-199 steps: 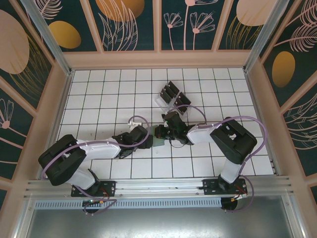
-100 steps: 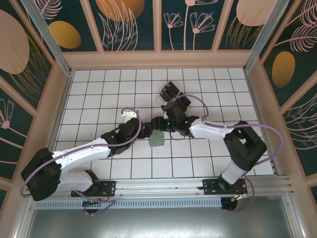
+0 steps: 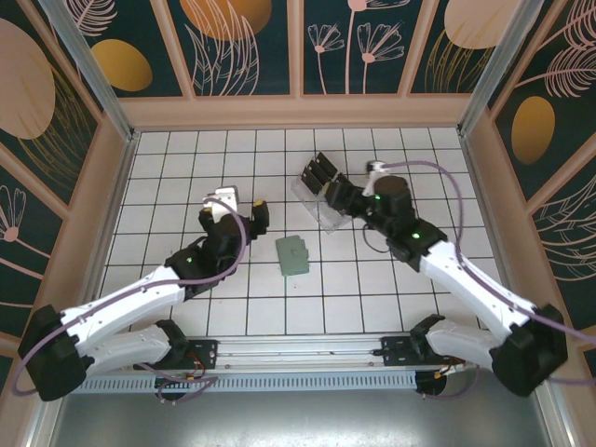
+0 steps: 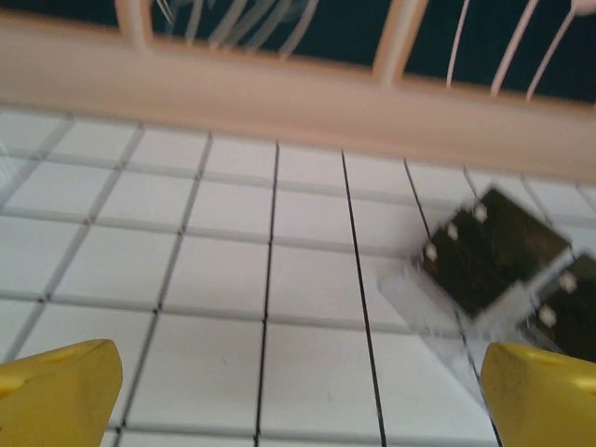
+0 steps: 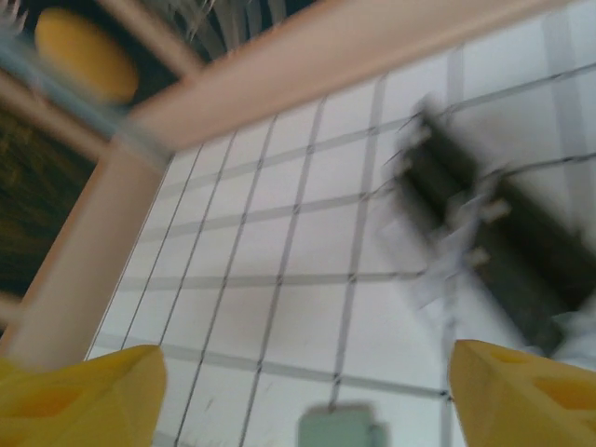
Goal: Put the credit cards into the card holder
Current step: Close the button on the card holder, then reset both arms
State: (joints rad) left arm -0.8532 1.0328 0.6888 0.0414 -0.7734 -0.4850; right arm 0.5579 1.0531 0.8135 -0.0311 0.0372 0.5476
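A sage-green card holder (image 3: 294, 254) lies flat on the white-tiled bench (image 3: 186, 158), between the two arms and apart from both claws. Behind it, the black credit cards (image 3: 321, 172) stand upright in a clear plastic rack (image 3: 307, 189). The right arm stretches diagonally across the bench, its right claw (image 3: 343, 197) raised high above the tabletop, released and empty, its yellow fingertips (image 5: 79, 391) spread wide. The left arm reaches forward, and its left claw (image 3: 235, 209) is also released and holds nothing; it points toward the back wall with the rack off to its right. Dark teal panels with botanical prints, set in peach-coloured frames, enclose the bench.
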